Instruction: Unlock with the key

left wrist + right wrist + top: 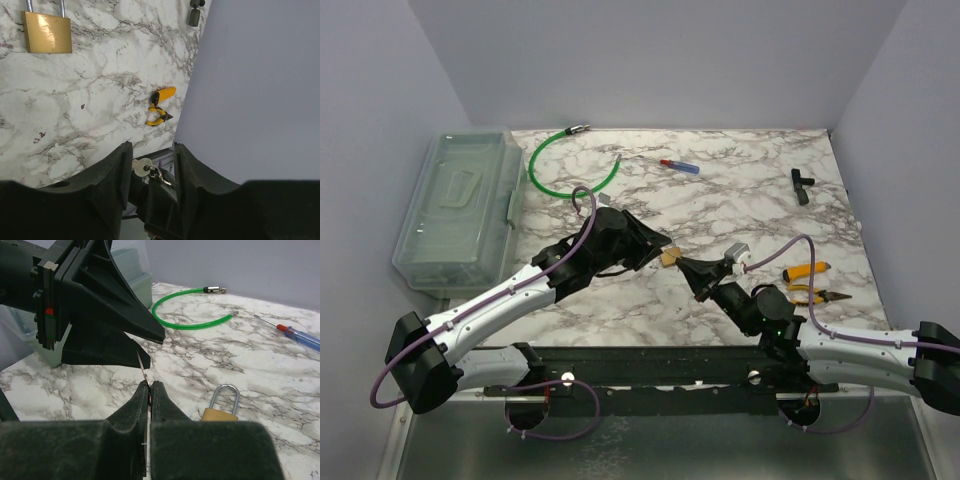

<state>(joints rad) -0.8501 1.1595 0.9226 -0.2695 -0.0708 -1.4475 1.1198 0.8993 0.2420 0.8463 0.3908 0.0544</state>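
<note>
Right wrist view: right claw [149,386] pinches the key [142,370] near the padlock [219,415].

A robot-lab test cell: marble-look tabletop [720,205] boxed by plain pale walls [650,60], lidded clear plastic box [460,210] at nine o'clock, yellow-handled pliers [810,292] at four o'clock

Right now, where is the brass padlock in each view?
Top external: padlock mid-table, just ahead of the right gripper.
Left wrist: padlock at top left.
Right wrist: padlock at bottom, right of centre.
Shared landmark: the key that gripper pinches, seen in both wrist views.
</note>
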